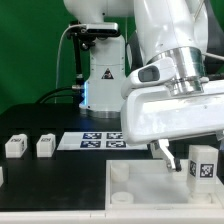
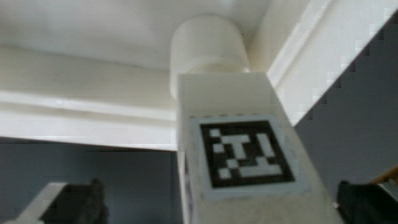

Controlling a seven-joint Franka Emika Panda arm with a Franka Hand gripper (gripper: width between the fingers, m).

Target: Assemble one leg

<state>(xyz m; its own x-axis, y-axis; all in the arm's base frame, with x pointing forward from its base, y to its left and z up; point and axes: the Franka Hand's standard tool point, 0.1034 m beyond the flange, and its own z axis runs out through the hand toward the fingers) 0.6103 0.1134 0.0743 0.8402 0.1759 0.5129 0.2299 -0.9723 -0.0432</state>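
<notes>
One leg (image 1: 201,166), a white block with a black-and-white tag, stands upright at the tabletop's (image 1: 140,186) corner on the exterior view's right. In the wrist view the leg (image 2: 228,120) fills the middle, its round end against the white tabletop (image 2: 89,90). My gripper (image 1: 192,160) is open and straddles the leg. In the wrist view my gripper (image 2: 228,206) has its dark fingertips (image 2: 71,202) on either side of the leg with a gap to each. Two more legs (image 1: 14,146) (image 1: 45,146) lie on the table at the exterior view's left.
The marker board (image 1: 98,140) lies flat behind the tabletop, in front of the robot base (image 1: 103,80). The black table's front edge runs along the bottom of the exterior view.
</notes>
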